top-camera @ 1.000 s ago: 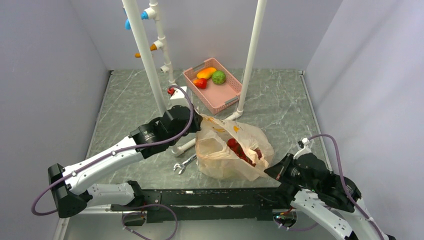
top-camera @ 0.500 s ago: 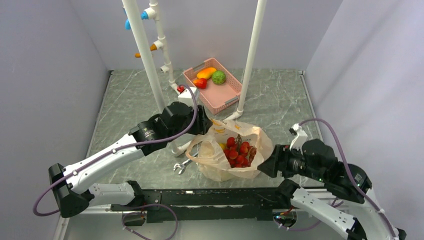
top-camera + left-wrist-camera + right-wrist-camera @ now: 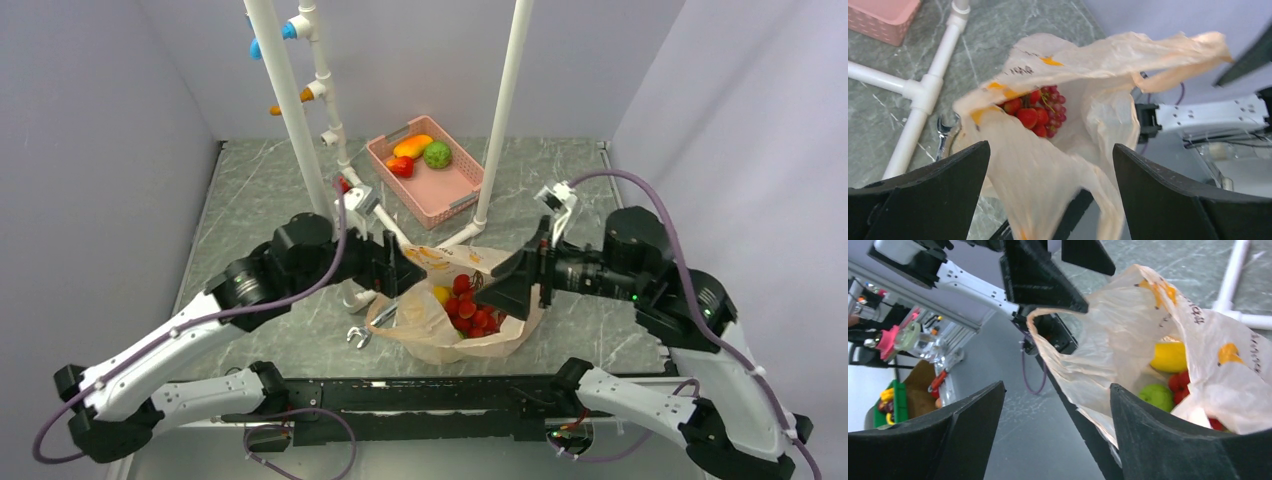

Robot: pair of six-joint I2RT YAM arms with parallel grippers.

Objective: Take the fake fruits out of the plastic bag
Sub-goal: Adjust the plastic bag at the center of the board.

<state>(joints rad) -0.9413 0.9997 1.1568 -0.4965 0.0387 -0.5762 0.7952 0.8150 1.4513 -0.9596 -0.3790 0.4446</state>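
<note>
The plastic bag [image 3: 440, 335] lies slumped on the table with its mouth open upward. Inside it are red grapes [image 3: 477, 306] and a yellow fruit [image 3: 441, 294]. My left gripper [image 3: 405, 270] hovers over the bag's left rim, open. In the left wrist view a blurred fold of the bag [image 3: 1048, 170] hangs loose between the wide-apart fingers [image 3: 938, 185], and the grapes [image 3: 1035, 111] show beyond it. My right gripper [image 3: 500, 287] is open over the right rim. The right wrist view shows the bag [image 3: 1118, 340], the yellow fruit [image 3: 1168, 356], a green fruit [image 3: 1157, 396] and some red fruits.
A pink basket [image 3: 399, 185] at the back holds an orange, a green and a red fruit. White pipe posts [image 3: 290, 120] [image 3: 505, 110] rise behind the bag, with pipes along the table. A metal wrench [image 3: 365, 330] lies left of the bag. Walls stand on three sides.
Both grippers were shut on the bag's edges and have opened. Both arms rose and moved over the bag's mouth. The bag has sagged open, showing the fruits.
</note>
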